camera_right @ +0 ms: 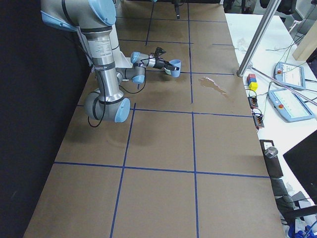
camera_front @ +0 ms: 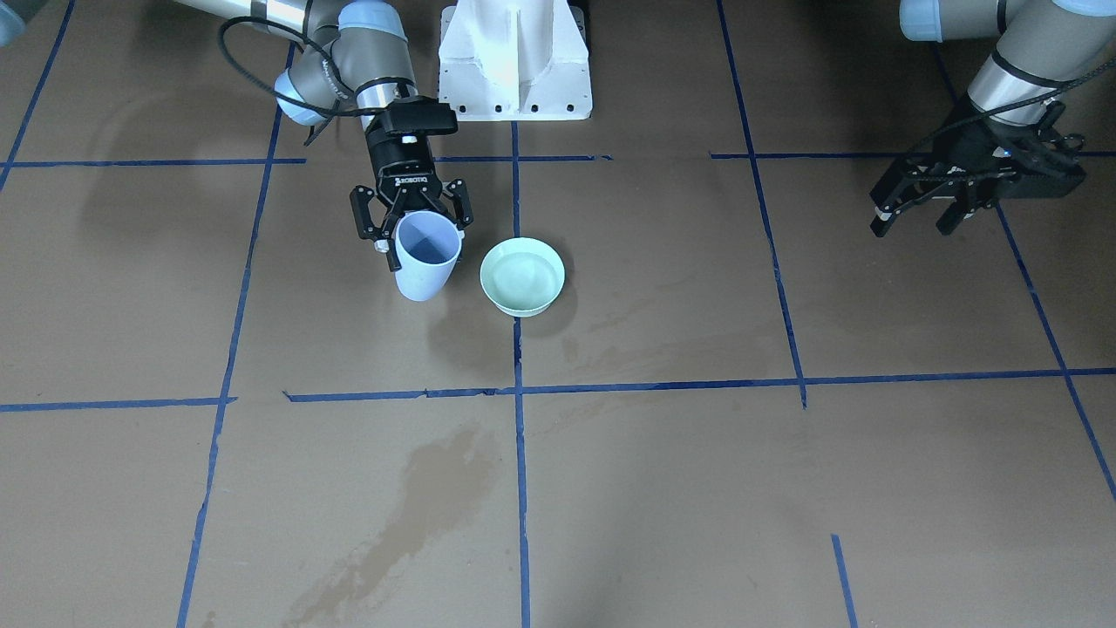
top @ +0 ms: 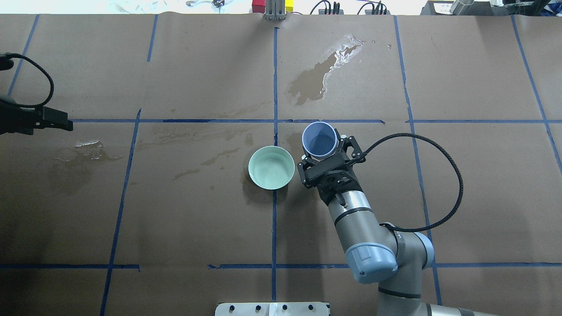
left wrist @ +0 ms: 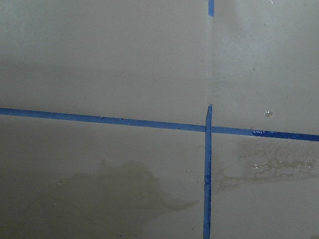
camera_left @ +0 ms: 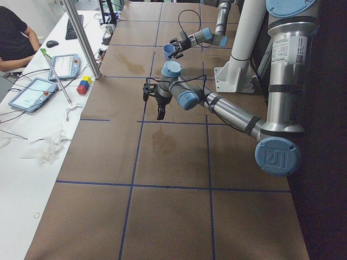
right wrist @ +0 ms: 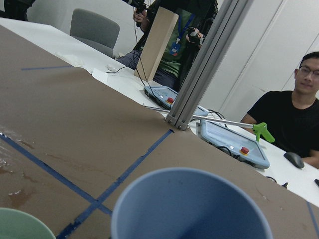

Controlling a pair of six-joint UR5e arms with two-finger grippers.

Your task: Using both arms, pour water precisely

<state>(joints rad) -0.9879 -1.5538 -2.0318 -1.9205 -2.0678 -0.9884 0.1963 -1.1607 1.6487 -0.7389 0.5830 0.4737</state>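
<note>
My right gripper (camera_front: 421, 237) is shut on a pale blue cup (camera_front: 425, 260), held just above the table and nearly upright, mouth up. The cup also shows in the overhead view (top: 320, 139) and fills the bottom of the right wrist view (right wrist: 192, 206). I cannot tell if it holds water. A mint-green bowl (camera_front: 523, 305) stands right beside it (top: 251, 170), with no water to be seen inside. My left gripper (camera_front: 915, 225) hangs open and empty over the table's far left side (top: 59, 123), well away from both.
Wet patches darken the brown paper: a large spill (top: 322, 74) past the bowl, also in the front view (camera_front: 436, 488), and one under the left gripper (top: 88, 149), (left wrist: 271, 162). The white pedestal (camera_front: 514, 61) stands behind the cup. Operators sit beyond the table's far edge (right wrist: 294, 114).
</note>
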